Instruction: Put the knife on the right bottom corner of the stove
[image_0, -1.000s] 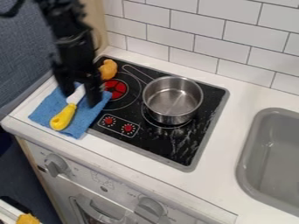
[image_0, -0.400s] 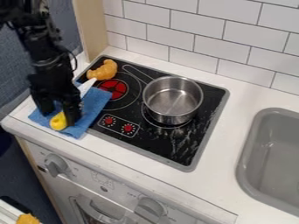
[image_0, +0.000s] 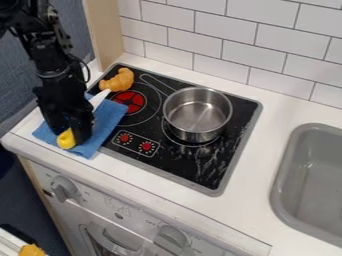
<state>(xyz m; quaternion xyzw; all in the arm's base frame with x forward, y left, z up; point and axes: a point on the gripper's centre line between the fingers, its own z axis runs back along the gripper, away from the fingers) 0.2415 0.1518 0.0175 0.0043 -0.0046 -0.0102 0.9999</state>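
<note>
- Knife (image_0: 99, 99) with a yellow handle and a pale blade lies at the left side of the stove (image_0: 208, 175), handle end toward the front, blade pointing toward the stove's back; the black claw partly hides its middle.
- Blue cloth (image_0: 107, 121) is spread under the knife, along the stove's left side, its right part reaching the stove's edge.
- Black robot arm (image_0: 55, 60) comes in from above, to the left of the stove, and hangs down over the cloth.
- Black claw (image_0: 69, 134) points downward at the knife's yellow handle, left of the stove; I cannot tell how far open it is, or whether it has a firm hold of the handle.
- Orange croissant (image_0: 118, 80) sits on the stove near its back left corner, behind the red burner (image_0: 131, 102).
- Metal pot (image_0: 195, 135) stands upright on the stove, right of the red burner and toward the back, with a long looped handle running toward the stove's back left.
- Two red printed dials (image_0: 146, 146) mark the front left part of the stove's black surface.
- White tabletop (image_0: 267, 175) surrounds the stove.
- Grey sink (image_0: 284, 205) is set into the tabletop to the right of the stove.
- White tiled wall (image_0: 234, 35) rises behind the stove, with a pale wooden panel (image_0: 105, 32) beyond the stove's back left corner.
- Grey knobs (image_0: 63, 189) stick out from the white cabinet front (image_0: 130, 220) below the stove's front edge.
</note>
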